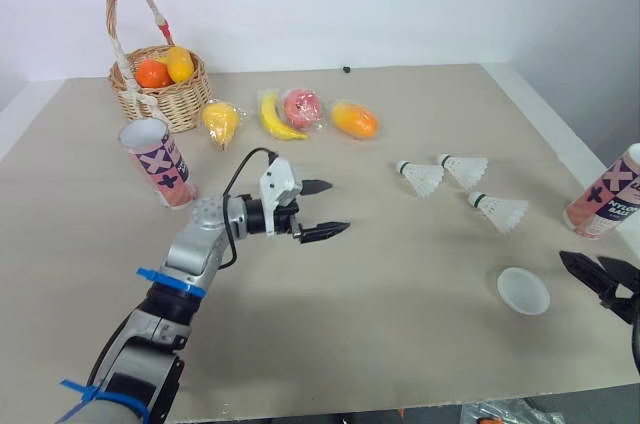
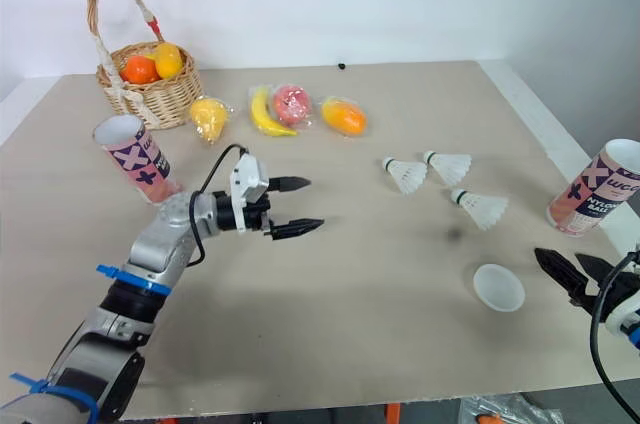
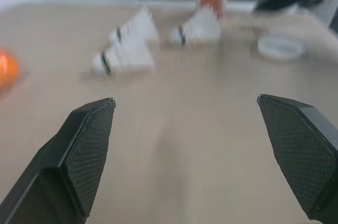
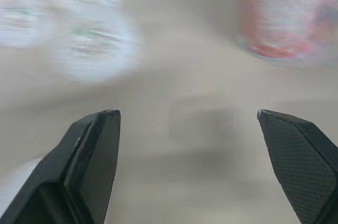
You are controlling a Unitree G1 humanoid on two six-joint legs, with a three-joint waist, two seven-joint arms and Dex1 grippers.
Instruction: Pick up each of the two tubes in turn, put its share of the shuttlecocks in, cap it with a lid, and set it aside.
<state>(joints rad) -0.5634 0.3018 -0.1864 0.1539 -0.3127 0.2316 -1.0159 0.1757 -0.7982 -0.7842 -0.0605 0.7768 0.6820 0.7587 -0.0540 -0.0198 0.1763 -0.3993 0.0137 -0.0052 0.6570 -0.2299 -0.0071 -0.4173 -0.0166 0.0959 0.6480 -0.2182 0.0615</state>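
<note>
While right end effector (image 1: 582,260) is hanging wide open, empty, pink-and-white cardboard tube (image 1: 607,194) at 3 o'clock is standing by worktop (image 1: 400,274) edge; glancing contact risking topple.

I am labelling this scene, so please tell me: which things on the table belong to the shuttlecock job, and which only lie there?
For the job: left tube, right tube, three shuttlecocks, white lid.

Lying about: wicker basket of fruit, banana, three other fruits beside it.
</note>
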